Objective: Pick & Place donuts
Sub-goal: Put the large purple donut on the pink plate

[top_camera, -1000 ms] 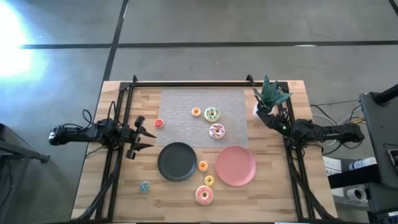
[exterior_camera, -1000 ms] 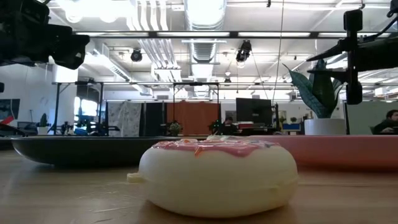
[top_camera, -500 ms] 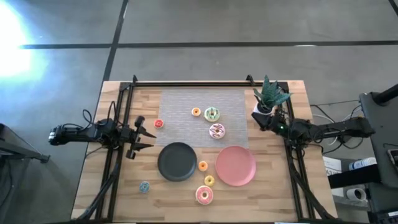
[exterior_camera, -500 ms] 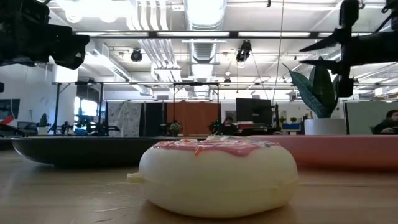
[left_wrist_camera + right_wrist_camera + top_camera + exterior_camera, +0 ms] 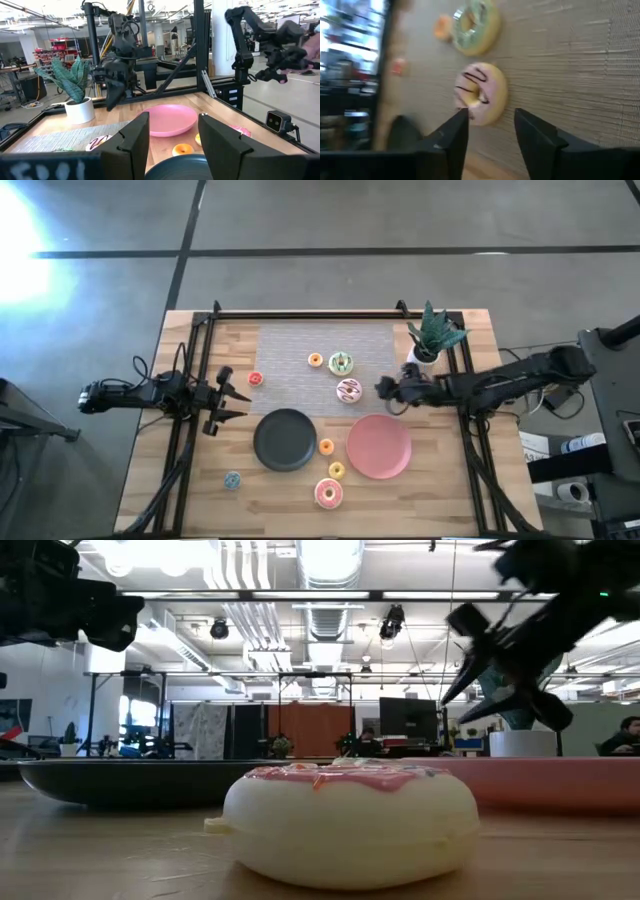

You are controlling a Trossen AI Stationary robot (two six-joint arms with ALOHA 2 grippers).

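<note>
The right pincer (image 5: 384, 389) hung over the mat (image 5: 290, 340) with its fingers (image 5: 451, 141) part open and still opening and nothing between them, just right of the white-pink donut (image 5: 348, 390), which lay flat near the mat's near-right corner, apart from the green donut (image 5: 341, 363) and the small orange donut (image 5: 315, 360) farther back. In the right wrist view the ring sat just ahead of the gap and a shade off-centre, so the sensible play looked to be squaring the gap over it before dropping, fingers straddling the rim and not poking the hole. It is small and round-edged and could probably squirt out of a skewed squeeze. The pink plate (image 5: 380, 447) waited just nearer on the worktop (image 5: 190, 480), a short carry if that is the target; the black plate (image 5: 285, 440) lay to its left. The left pincer (image 5: 232, 394) idled at the left edge, fingers part open and empty.
</note>
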